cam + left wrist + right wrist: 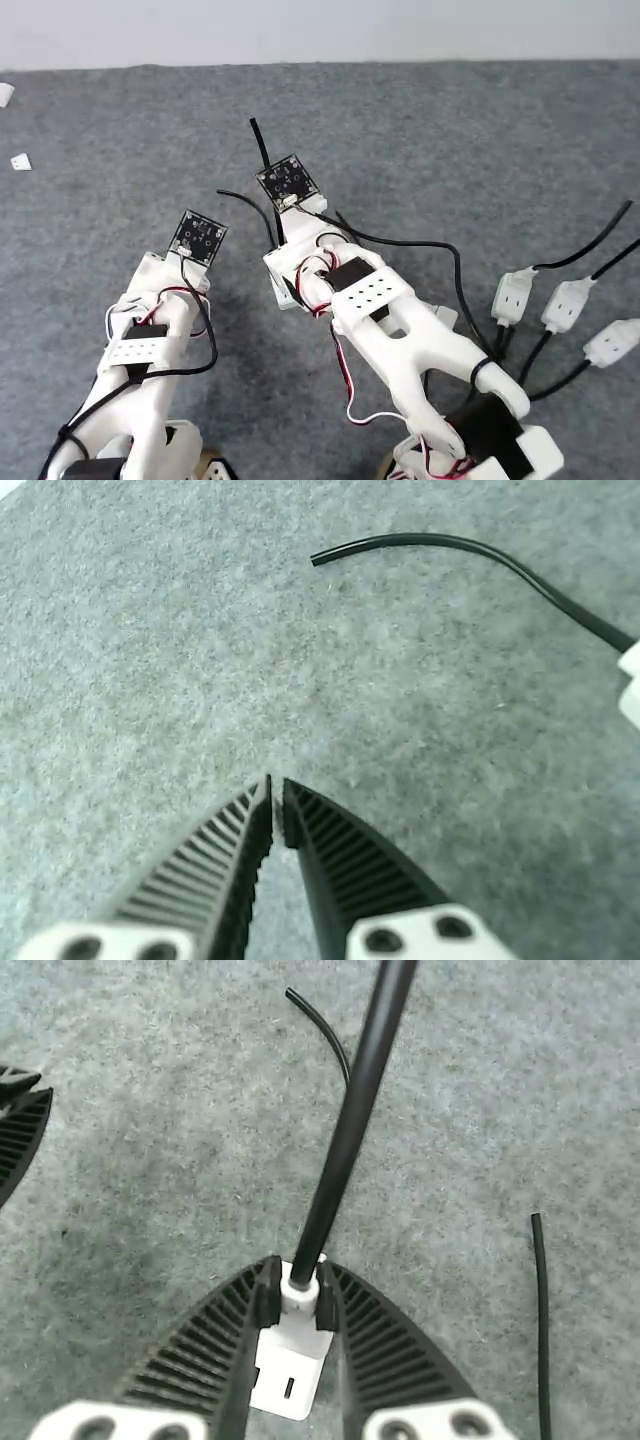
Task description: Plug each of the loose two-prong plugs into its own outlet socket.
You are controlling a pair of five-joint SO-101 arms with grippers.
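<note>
The right hand point(298, 1282) pinches the plug point(288, 1365) by its cord end, so it could twist. The left hand point(277, 798) is closed and empty.

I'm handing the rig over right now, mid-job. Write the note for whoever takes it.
Left gripper: shut, empty, over the grey carpet.
Right gripper: shut on a white two-prong plug with a black cord.
Three white outlet sockets lie at the right of the high view.
Done: one plug gripped; whether any socket is filled, I cannot tell.
Left: carry this plug to a socket, push it in, then any remaining plugs.
</note>
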